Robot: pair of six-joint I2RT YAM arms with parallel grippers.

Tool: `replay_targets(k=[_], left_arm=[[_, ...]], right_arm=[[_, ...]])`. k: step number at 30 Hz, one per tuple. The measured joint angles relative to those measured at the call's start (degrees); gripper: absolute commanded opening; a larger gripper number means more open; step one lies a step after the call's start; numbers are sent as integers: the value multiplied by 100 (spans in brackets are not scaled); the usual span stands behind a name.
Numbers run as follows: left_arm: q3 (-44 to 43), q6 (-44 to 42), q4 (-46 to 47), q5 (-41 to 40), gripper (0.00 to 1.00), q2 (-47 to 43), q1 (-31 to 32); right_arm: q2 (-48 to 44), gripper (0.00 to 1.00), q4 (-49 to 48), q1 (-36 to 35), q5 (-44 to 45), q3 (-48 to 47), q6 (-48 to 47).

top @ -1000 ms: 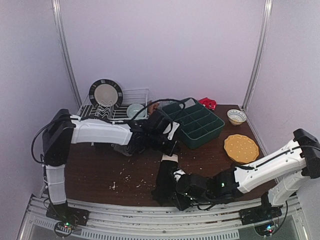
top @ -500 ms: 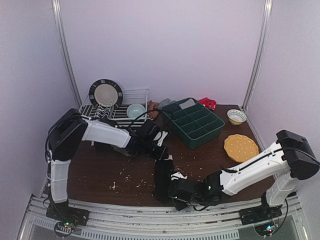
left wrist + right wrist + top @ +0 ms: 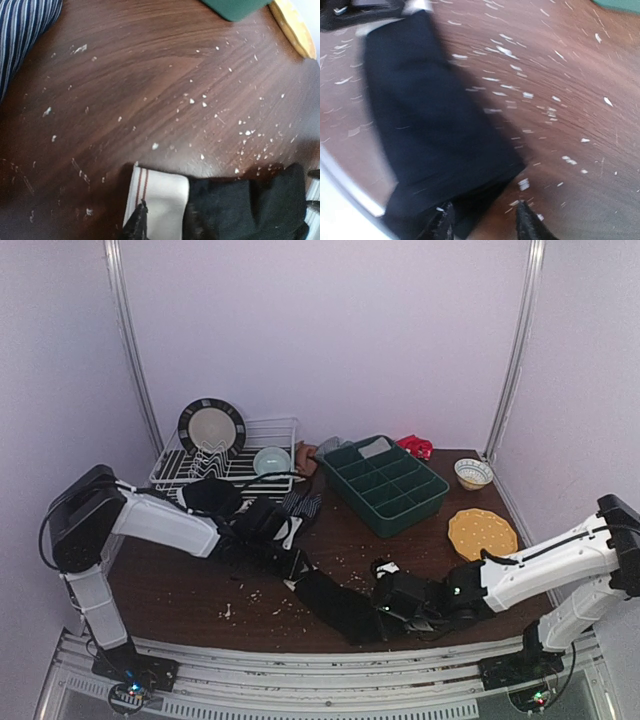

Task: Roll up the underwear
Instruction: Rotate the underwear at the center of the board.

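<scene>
A black underwear (image 3: 340, 605) with a white, red-striped waistband (image 3: 157, 197) lies flat and diagonal near the table's front edge. My left gripper (image 3: 284, 563) sits at its waistband end. In the left wrist view the left gripper (image 3: 165, 225) has its jaws slightly apart, with the band lying between them. My right gripper (image 3: 386, 604) is at the opposite end. The right wrist view shows the right gripper (image 3: 485, 222) open over the corner of the black cloth (image 3: 430, 120). A navy striped underwear (image 3: 300, 505) lies behind the left arm, and its edge (image 3: 20, 30) shows in the left wrist view.
A green divided tray (image 3: 385, 485) stands at the back centre, with a red item (image 3: 415, 447) behind it. A dish rack (image 3: 230, 460) holds a plate (image 3: 211, 427) and a bowl (image 3: 271, 461). At the right are a small bowl (image 3: 473, 473) and a yellow plate (image 3: 482, 536). White crumbs litter the brown table (image 3: 420, 550).
The black underwear has swung from lengthwise to diagonal. My left gripper moved left and nearer with the waistband, then its jaws parted. My right gripper moved right and widened.
</scene>
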State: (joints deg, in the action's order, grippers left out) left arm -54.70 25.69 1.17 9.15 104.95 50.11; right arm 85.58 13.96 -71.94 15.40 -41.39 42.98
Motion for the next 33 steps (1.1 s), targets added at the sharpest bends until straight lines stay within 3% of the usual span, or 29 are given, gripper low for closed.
replay_targets(k=[4, 8, 13, 18, 22, 26, 33], left_arm=[[96, 55, -369, 11, 70, -654, 26], [52, -72, -616, -70, 71, -1427, 24], [-595, -393, -870, -140, 49, -1224, 4], [-1427, -638, -944, -59, 22, 111, -24], [-1698, -717, -1005, 35, 8, 1099, -24], [-1532, -627, -745, 116, 3, 1095, -31], [-258, -271, -66, 162, 0, 393, -28]], right_arm=[[-463, 46, 42, -450, -13, -83, -142], [-289, 44, 199, -1003, 87, -501, -238], [629, 36, 85, -1351, -59, -1174, -297], [1504, 33, 4, -1364, -107, -1421, -188], [1624, 33, 81, -1303, -17, -1408, -20], [1449, 33, -4, -1106, 127, -1106, 192], [949, 34, -52, -492, 330, -466, 326]])
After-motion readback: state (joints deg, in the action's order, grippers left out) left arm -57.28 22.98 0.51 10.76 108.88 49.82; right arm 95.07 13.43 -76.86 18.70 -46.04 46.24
